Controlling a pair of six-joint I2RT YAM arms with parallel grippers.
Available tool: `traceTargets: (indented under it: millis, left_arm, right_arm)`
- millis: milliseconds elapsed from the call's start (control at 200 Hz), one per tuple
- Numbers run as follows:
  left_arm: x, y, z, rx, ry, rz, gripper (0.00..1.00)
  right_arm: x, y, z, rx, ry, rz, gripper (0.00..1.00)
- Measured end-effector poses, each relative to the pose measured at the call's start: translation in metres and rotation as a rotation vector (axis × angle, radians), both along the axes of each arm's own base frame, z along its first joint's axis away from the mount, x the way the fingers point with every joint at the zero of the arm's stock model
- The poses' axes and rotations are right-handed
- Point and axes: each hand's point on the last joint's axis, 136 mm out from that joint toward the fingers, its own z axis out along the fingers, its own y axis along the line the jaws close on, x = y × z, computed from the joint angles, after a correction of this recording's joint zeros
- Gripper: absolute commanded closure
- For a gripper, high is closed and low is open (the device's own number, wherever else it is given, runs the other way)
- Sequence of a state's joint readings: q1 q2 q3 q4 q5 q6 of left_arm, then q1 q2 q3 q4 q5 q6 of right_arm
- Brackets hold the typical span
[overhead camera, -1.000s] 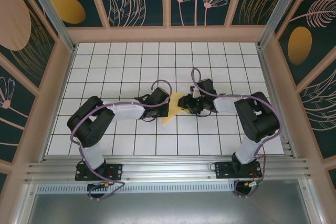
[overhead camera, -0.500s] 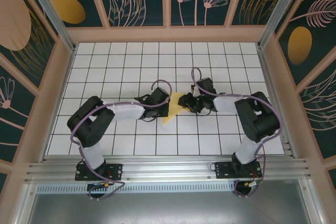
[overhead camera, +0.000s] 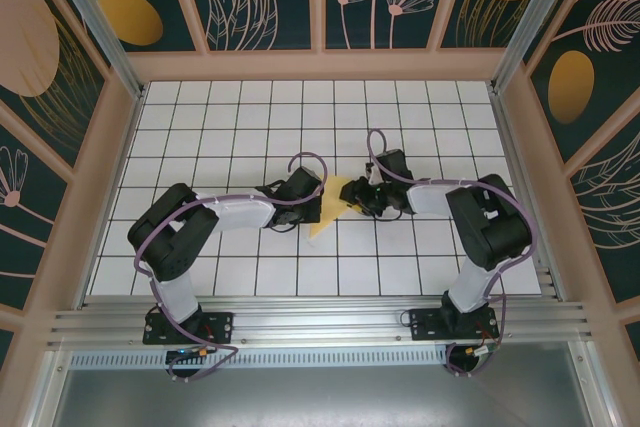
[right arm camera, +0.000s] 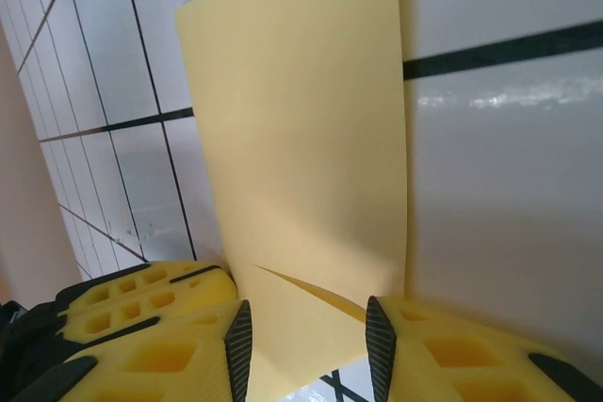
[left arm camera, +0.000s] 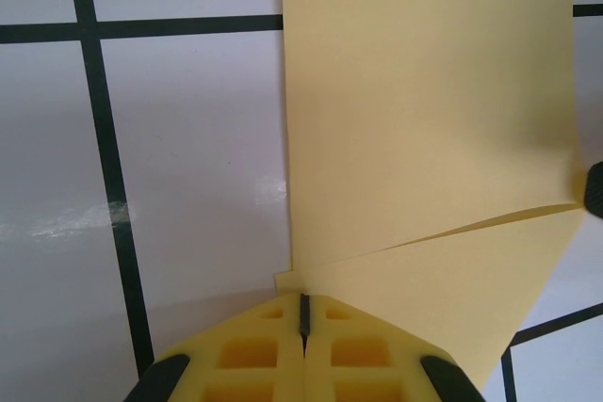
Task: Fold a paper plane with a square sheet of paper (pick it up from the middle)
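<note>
At opposite edges of the paper (left arm camera: 424,120), left tool (left arm camera: 303,306) and right tool (right arm camera: 306,315) sit.

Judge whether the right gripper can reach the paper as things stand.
Probably yes: the right gripper stands open with the paper between its jaws, and nothing blocks it. The left gripper, shut at the paper's other edge, leaves that side free.

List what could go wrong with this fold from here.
1. The left claw sits shut at the very edge of the yellow sheet; with so little contact the sheet may slide.
2. The folded flap stands lifted between the parted jaws of the right claw; it may spring back or crease crooked.
</note>
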State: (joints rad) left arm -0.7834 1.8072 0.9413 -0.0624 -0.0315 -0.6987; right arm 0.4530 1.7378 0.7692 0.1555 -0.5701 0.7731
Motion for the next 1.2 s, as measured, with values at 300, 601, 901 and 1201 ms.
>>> traceTargets:
  millis: [300, 601, 901, 1201]
  left_arm:
    - [0.0, 0.0, 0.0, 0.0, 0.0, 0.0, 1.0]
    - [0.0, 0.0, 0.0, -0.001, 0.0, -0.001, 1.0]
    - [0.0, -0.001, 0.0, -0.004, 0.001, -0.003, 1.0]
    - [0.0, -0.002, 0.001, -0.017, 0.007, -0.01, 1.0]
  right_arm:
    - [0.0, -0.008, -0.004, -0.037, 0.002, -0.045, 0.59]
    - [-0.004, -0.007, -0.005, -0.019, 0.018, -0.055, 0.61]
    - [-0.006, 0.001, 0.001, 0.027, 0.019, -0.042, 0.63]
    - [-0.004, 0.01, 0.006, 0.074, 0.002, -0.009, 0.66]
